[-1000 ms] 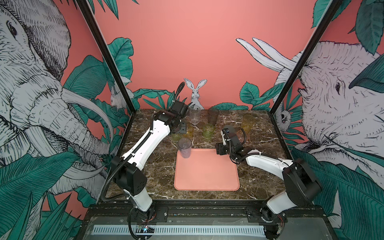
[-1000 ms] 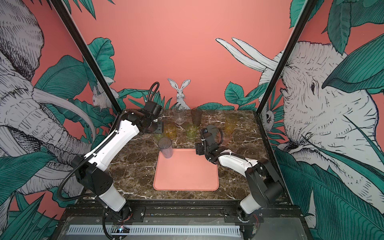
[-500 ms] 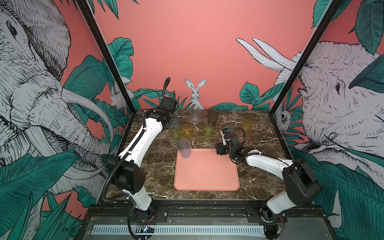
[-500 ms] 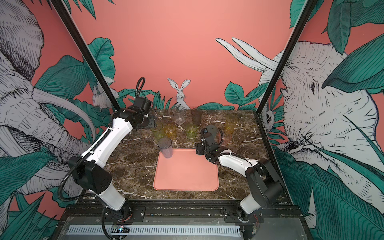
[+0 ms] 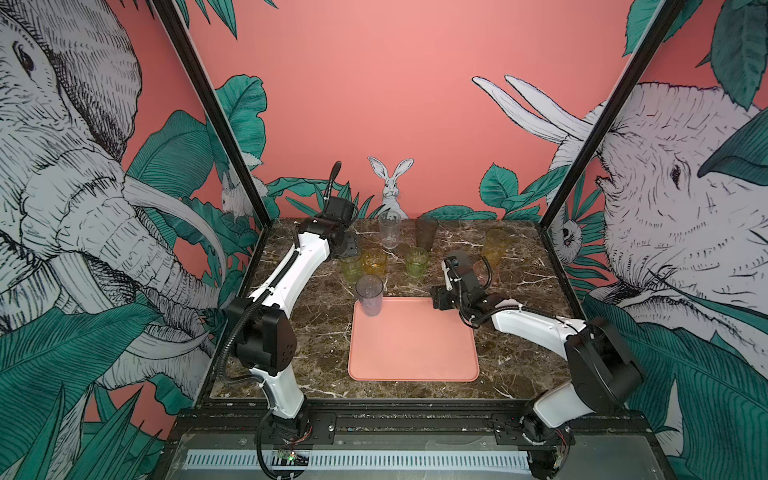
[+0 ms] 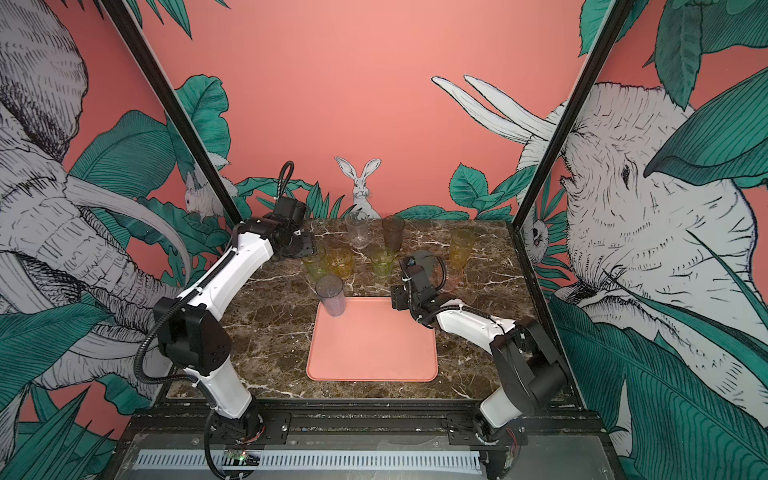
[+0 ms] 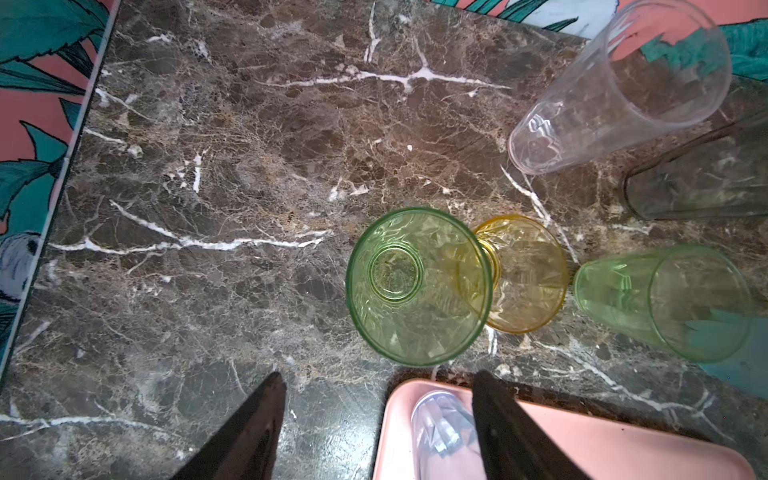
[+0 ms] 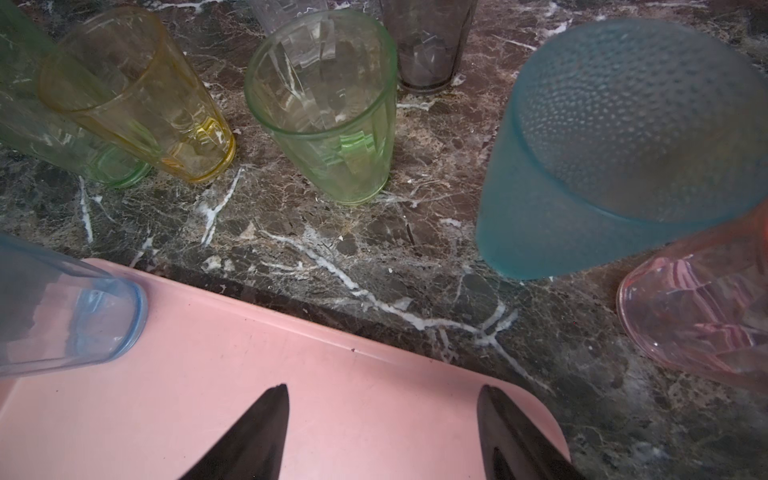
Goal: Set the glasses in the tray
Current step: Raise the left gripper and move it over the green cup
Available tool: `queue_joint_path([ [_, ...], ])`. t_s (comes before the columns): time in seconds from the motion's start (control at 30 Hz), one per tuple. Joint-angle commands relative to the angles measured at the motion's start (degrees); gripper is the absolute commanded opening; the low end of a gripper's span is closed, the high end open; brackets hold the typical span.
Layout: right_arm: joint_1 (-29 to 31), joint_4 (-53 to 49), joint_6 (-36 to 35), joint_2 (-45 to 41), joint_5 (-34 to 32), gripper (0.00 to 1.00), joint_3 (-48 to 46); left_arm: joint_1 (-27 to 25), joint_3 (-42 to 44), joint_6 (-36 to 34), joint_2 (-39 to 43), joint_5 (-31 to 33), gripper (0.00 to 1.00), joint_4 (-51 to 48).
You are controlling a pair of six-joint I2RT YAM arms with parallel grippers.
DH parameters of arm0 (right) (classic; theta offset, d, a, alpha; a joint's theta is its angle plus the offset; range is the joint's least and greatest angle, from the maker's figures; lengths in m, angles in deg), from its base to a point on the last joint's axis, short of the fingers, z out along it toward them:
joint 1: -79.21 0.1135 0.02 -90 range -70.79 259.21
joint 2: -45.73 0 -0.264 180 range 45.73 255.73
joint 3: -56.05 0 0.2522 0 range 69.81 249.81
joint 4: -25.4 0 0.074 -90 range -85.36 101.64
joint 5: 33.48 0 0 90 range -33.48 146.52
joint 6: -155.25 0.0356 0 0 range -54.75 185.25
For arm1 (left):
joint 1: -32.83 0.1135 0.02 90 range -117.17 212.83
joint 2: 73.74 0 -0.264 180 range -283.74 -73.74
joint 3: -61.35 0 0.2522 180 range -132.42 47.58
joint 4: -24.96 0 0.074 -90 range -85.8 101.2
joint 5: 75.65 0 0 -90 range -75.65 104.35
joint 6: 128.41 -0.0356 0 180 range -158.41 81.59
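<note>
Now the left claw (image 7: 378,374) hangs spread and empty close to the tall green glass (image 7: 417,286), far left on the marble table (image 5: 316,332). One tall grey see-through glass (image 5: 369,296) stands on the flat pink tray (image 5: 415,357), in its far left corner. The right claw (image 8: 383,387), spread and empty too, hovers over the far right corner. Next, I think, the left claw must drop and pinch that green glass, minding the amber glass (image 7: 523,274) beside it.

We count nine glasses (image 5: 417,262): two green (image 5: 351,266), two amber (image 5: 374,261), one clear (image 5: 390,228), one smoky (image 5: 427,232), one grey (image 5: 369,295), one frosted blue (image 8: 602,145), one pink (image 8: 698,324). We count one tray (image 5: 415,345).
</note>
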Motion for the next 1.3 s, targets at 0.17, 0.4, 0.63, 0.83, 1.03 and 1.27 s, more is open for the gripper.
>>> queue_joint_path([
  [0.17,-0.19,-0.49,0.43,0.82,0.06,0.74,2.23,1.14,1.18,2.08,-1.86,-2.42,0.72,1.57],
  [0.4,-0.2,-0.95,0.44,1.2,0.11,0.74,2.65,1.75,1.38,2.18,-3.68,-3.04,0.71,1.79],
  [0.63,-0.23,-1.17,0.45,1.42,0.25,0.74,2.89,2.54,1.8,2.23,-5.28,-3.98,0.64,1.89],
  [0.83,-0.29,-1.39,0.5,1.43,0.21,0.74,3.0,2.93,2.4,2.34,-6.03,-4.01,0.61,2.15],
  [1.03,-0.29,-1.65,0.53,1.6,0.24,0.74,3.17,3.1,2.81,2.37,-6.33,-4.49,0.56,2.35],
  [1.27,-0.22,-1.96,0.59,1.86,0.38,0.74,3.44,3.33,3.21,2.4,-6.4,-5.04,0.49,2.55],
])
